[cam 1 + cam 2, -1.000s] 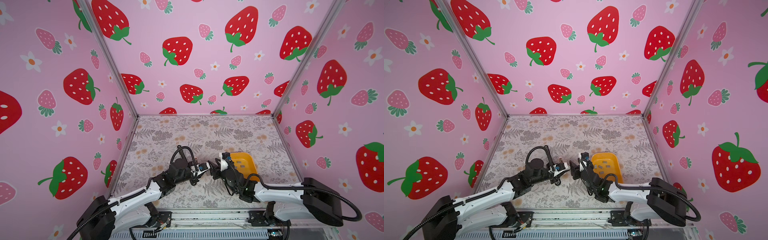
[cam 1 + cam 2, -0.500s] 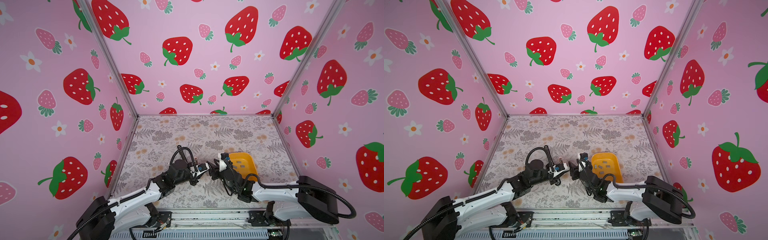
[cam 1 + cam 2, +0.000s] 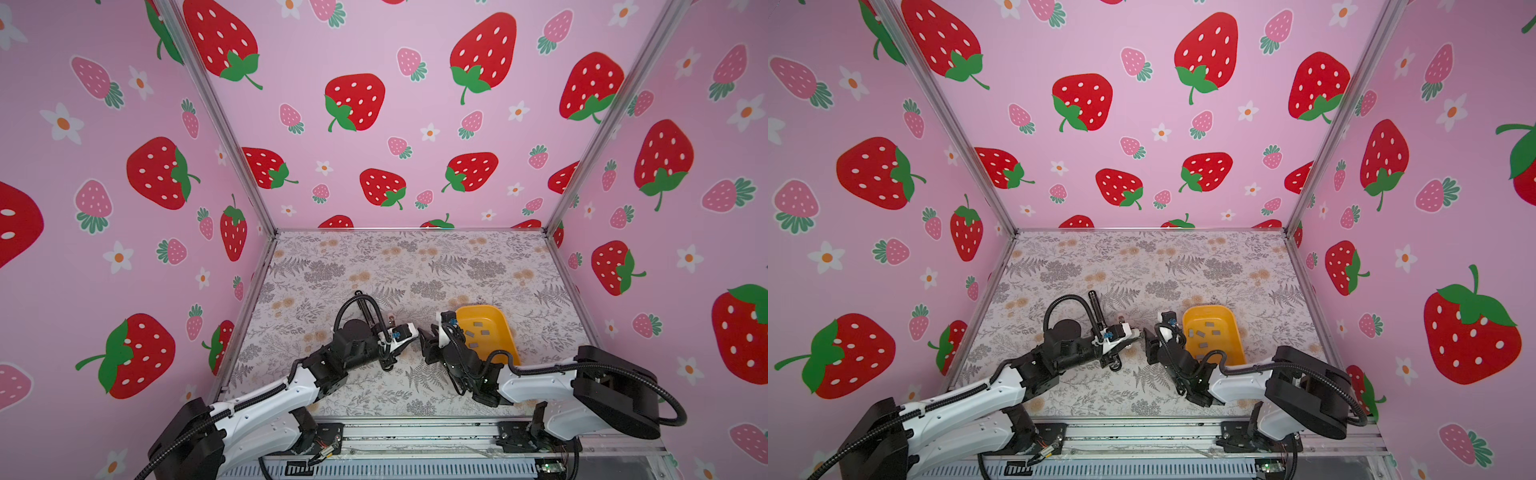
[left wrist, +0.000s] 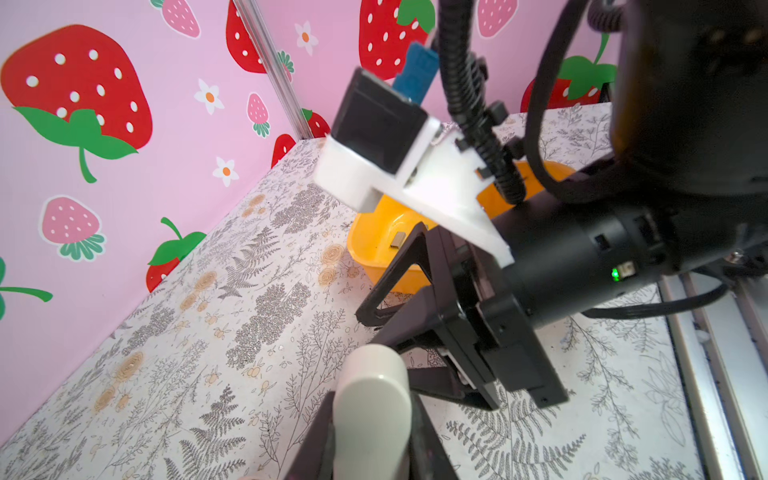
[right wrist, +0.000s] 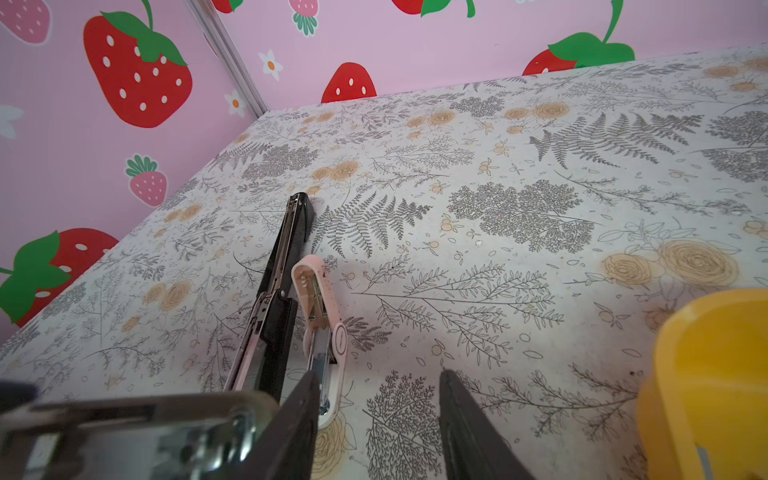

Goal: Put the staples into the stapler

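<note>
My left gripper (image 4: 372,415) is shut on a cream stapler (image 4: 370,386), held just above the table in both top views (image 3: 409,331) (image 3: 1133,332). Facing it from the right, my right gripper (image 5: 374,399) (image 3: 426,337) stands open with only tabletop between its fingers. Its fingers (image 4: 395,274) show beyond the held stapler. A black stapler (image 5: 286,266) and a pink-and-white stapler (image 5: 318,307) lie opened flat on the table ahead of the right gripper. Several grey staples (image 3: 478,325) (image 3: 1209,325) lie in the yellow tray (image 3: 505,332); one strip (image 4: 398,240) shows in the left wrist view.
A blurred metal part (image 5: 124,432) fills the near corner of the right wrist view. The yellow tray (image 5: 706,374) stands just right of the right gripper. Pink strawberry walls (image 3: 374,124) enclose the floral table (image 3: 415,266) on three sides. A metal rail (image 3: 415,436) runs along the front.
My right gripper has crept a little left toward the left gripper, and its jaws have narrowed slightly. The left arm and the stapler in it have shifted slightly left.
</note>
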Controlling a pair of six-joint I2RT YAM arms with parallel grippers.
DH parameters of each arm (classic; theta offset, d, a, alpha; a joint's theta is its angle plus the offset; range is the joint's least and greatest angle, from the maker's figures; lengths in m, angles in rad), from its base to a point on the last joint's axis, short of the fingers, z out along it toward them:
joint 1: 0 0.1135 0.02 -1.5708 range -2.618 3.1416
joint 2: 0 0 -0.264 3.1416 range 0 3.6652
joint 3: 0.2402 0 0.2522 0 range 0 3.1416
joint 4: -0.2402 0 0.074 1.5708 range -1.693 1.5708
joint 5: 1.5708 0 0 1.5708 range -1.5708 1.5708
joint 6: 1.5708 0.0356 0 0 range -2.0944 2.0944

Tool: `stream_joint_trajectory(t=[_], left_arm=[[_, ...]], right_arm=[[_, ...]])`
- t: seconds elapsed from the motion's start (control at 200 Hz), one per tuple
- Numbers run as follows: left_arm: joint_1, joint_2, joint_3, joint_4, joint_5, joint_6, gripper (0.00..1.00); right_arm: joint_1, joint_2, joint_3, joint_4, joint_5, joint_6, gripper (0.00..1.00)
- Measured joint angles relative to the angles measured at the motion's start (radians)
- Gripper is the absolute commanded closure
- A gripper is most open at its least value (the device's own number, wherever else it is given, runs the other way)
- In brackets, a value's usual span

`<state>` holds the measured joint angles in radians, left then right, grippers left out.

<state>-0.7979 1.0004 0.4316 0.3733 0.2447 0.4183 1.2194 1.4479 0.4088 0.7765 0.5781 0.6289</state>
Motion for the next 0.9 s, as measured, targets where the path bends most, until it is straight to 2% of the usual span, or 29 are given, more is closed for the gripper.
stream_joint_trajectory(t=[0.455,0.72,0.725,0.745,0.895], left_arm=[[0.0,-0.006,-0.001,0.027,0.01,-0.004,1.0],[0.0,-0.006,-0.001,0.027,0.01,-0.004,1.0],[0.0,-0.006,-0.001,0.027,0.01,-0.004,1.0],[0.0,-0.006,-0.001,0.027,0.01,-0.004,1.0],[0.0,-0.006,-0.001,0.027,0.011,-0.004,1.0]], right_arm=[[0.0,-0.001,-0.037,0.002,0.022,-0.002,0.51],[0.0,-0.133,-0.097,0.001,0.073,-0.048,0.49],[0.0,-0.136,-0.098,0.001,0.075,-0.05,0.46],[0.0,-0.144,-0.1,0.002,0.077,-0.052,0.45],[0.0,-0.195,-0.115,0.001,0.087,-0.111,0.43]])
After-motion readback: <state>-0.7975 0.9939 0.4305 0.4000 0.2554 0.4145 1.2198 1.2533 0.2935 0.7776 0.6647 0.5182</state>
